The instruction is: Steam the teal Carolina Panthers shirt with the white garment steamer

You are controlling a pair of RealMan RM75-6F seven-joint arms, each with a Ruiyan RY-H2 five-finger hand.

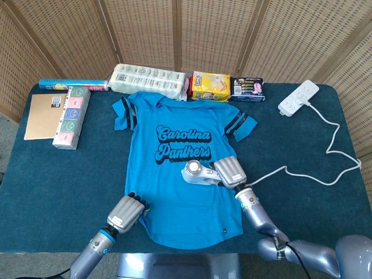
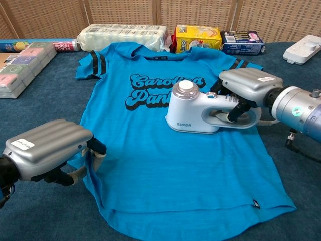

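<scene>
The teal Carolina Panthers shirt [image 1: 183, 168] [image 2: 165, 160] lies flat, collar away from me, on the dark blue table. My right hand [image 1: 229, 171] [image 2: 247, 89] grips the handle of the white garment steamer [image 1: 197, 172] [image 2: 193, 111], which rests on the shirt just below and right of the lettering, covering part of it in the chest view. My left hand [image 1: 125, 213] [image 2: 47, 148] holds the shirt's lower left edge, with fabric pinched at its fingers [image 2: 93, 153].
The steamer's white cord [image 1: 302, 174] runs right to a power strip [image 1: 299, 97]. Along the far edge lie a tissue pack [image 1: 150, 80], a yellow packet [image 1: 210, 86] and a dark packet [image 1: 247, 89]. A box set [image 1: 71, 116] and a brown notebook [image 1: 42, 115] sit at the left.
</scene>
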